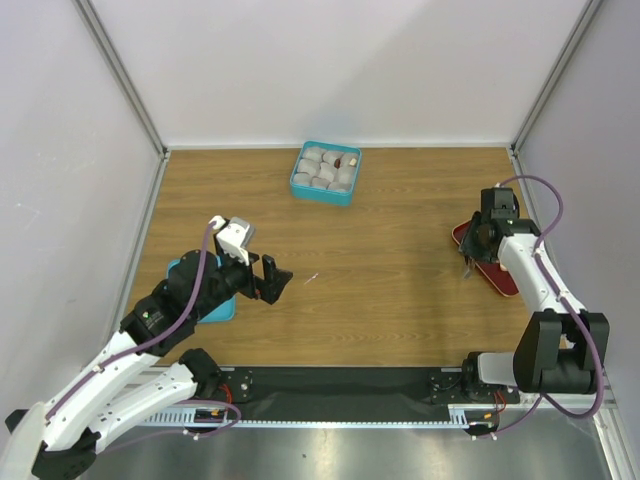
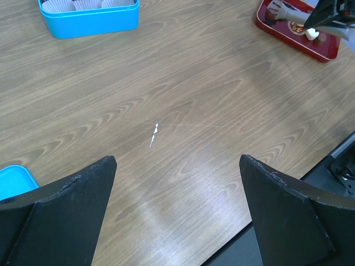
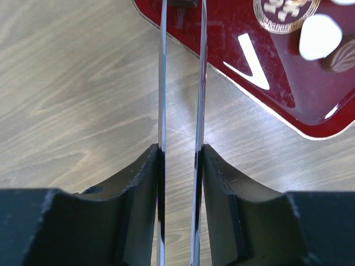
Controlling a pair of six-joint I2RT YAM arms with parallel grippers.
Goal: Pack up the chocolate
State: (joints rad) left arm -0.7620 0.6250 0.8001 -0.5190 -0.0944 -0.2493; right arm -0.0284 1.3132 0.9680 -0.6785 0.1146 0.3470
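My right gripper [image 3: 180, 152] is shut on the long metal tweezers [image 3: 162, 83], whose two blades reach out over the red tray [image 3: 260, 105]. Chocolate lies on the tray: a pale piece [image 3: 320, 36], a brown piece [image 3: 343, 54] and a round embossed one [image 3: 285, 6]. Something dark [image 3: 182, 3] sits between the tweezer tips at the frame's top edge; I cannot tell what it is. The teal box [image 1: 325, 172] stands at the far middle, full of paper cups, with one dark piece [image 1: 352, 160] in it. My left gripper [image 1: 270, 278] is open and empty above bare table.
A teal lid [image 1: 205, 305] lies under the left arm, and its corner also shows in the left wrist view [image 2: 14, 180]. A small white speck [image 1: 311, 278] lies mid-table. The red tray [image 1: 500, 272] sits near the right wall. Walls close in the table on three sides.
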